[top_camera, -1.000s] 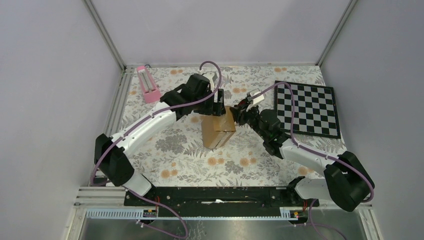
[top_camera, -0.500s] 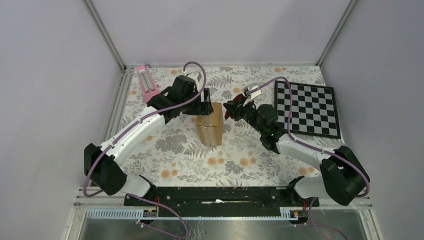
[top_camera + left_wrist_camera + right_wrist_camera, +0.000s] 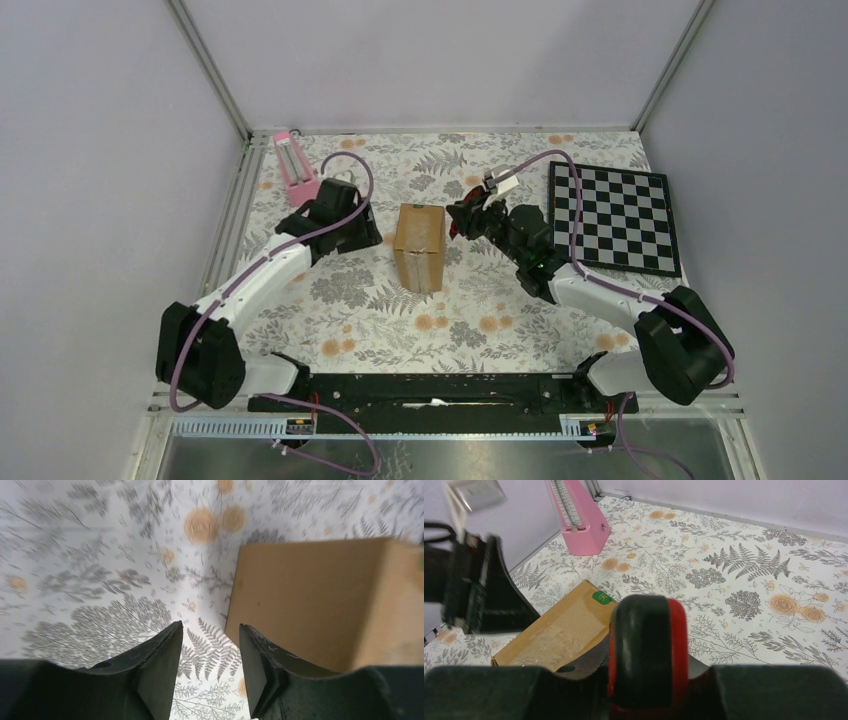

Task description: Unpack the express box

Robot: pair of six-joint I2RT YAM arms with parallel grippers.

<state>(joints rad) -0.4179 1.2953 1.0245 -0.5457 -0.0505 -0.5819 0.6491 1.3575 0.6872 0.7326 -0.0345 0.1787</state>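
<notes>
Pale grey walls (image 3: 440, 60) close round a surface (image 3: 350, 320) covered in a fern-and-flower print. Near its middle stands the express box (image 3: 420, 245), a small brown cardboard carton with its flaps shut, clear tape along the top seam and a small green sticker (image 3: 601, 597) at one end of that seam.

Just beside the box on its left is the left end effector (image 3: 372, 236). The wrist view shows its fingers (image 3: 160, 655) partly apart, with only the printed surface between them and nothing held. The carton's side lies close against one finger; whether they touch I cannot tell.

Just beside the box on the other side, the right end effector (image 3: 462, 220) is closed on a rounded black-and-red object (image 3: 646, 635), apart from the carton; what that object is I cannot tell.

Farther out, a pink metronome (image 3: 296, 168) stands near the far left corner, and a black-and-white chessboard (image 3: 615, 218) lies flat at the right.
</notes>
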